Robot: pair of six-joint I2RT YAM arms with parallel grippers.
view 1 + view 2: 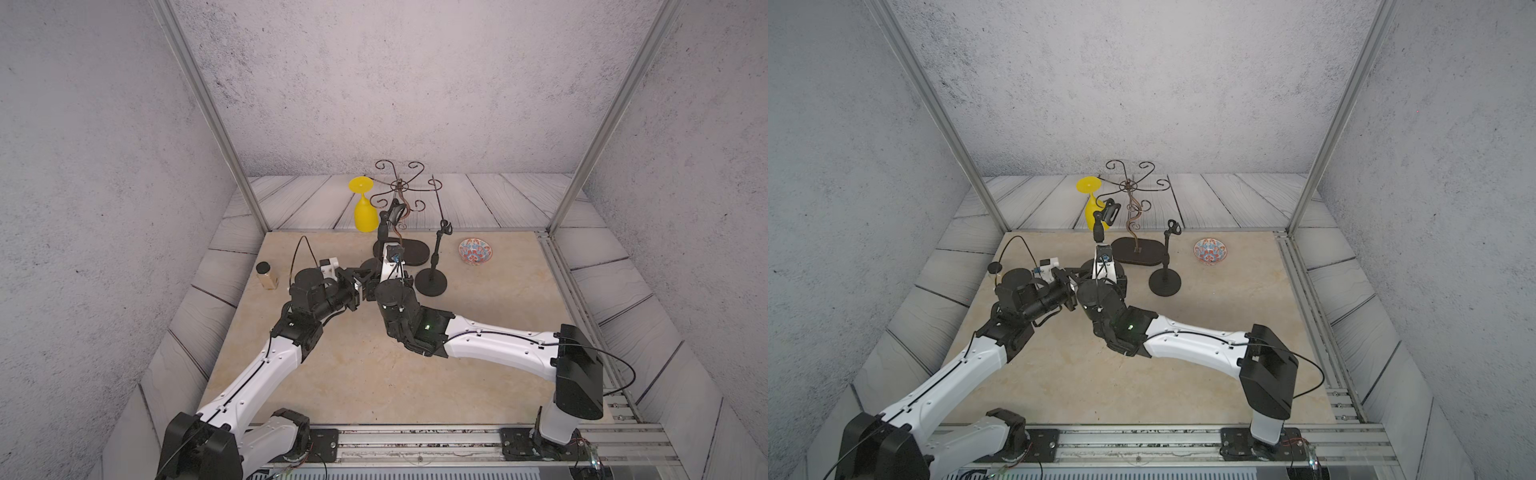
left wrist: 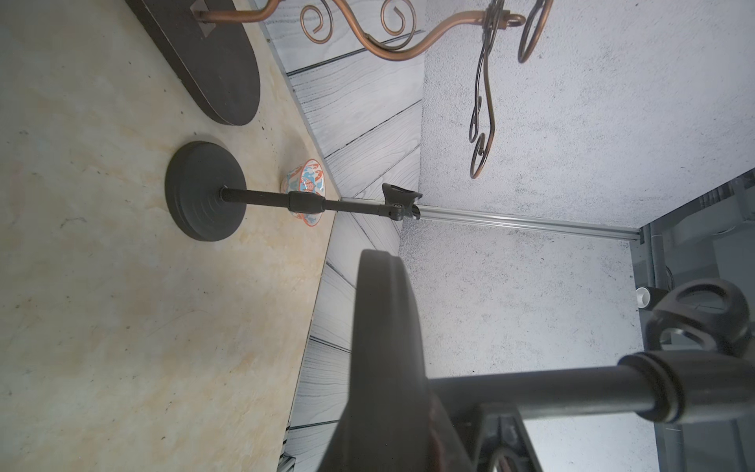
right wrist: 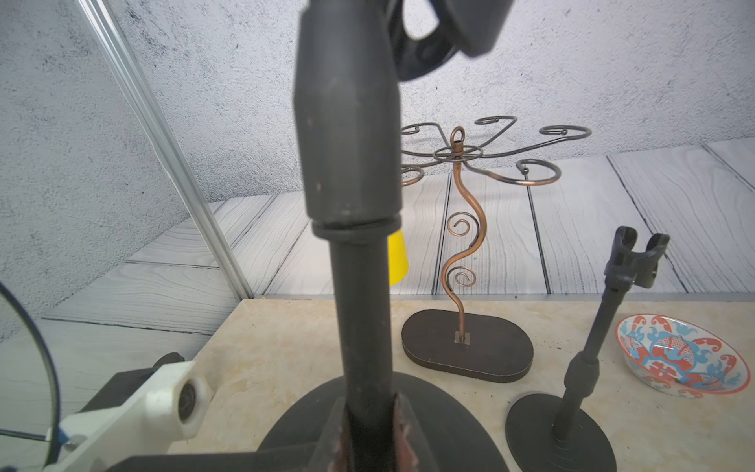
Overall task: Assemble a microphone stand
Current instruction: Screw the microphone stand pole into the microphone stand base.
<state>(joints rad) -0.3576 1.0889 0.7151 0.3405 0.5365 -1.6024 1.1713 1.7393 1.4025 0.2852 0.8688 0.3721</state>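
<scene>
Black stand base [image 2: 384, 327] | left tool [image 1: 365, 282] clamped on it | right tool [image 3: 369, 433] flanks pole [image 3: 359, 306], grip unclear

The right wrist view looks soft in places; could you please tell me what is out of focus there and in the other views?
Right wrist view: the near pole is blurred, the copper rack is sharp. Left wrist view: the close base disc is soft, the far stand crisp. Both top views: even light, faint shadows on the table, no glare.

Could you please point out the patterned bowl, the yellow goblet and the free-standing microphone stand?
patterned bowl [image 1: 476, 251]: in a top view, inside.
yellow goblet [image 1: 365, 217]: in a top view, cup.
free-standing microphone stand [image 1: 431, 283]: in a top view, base.
</scene>
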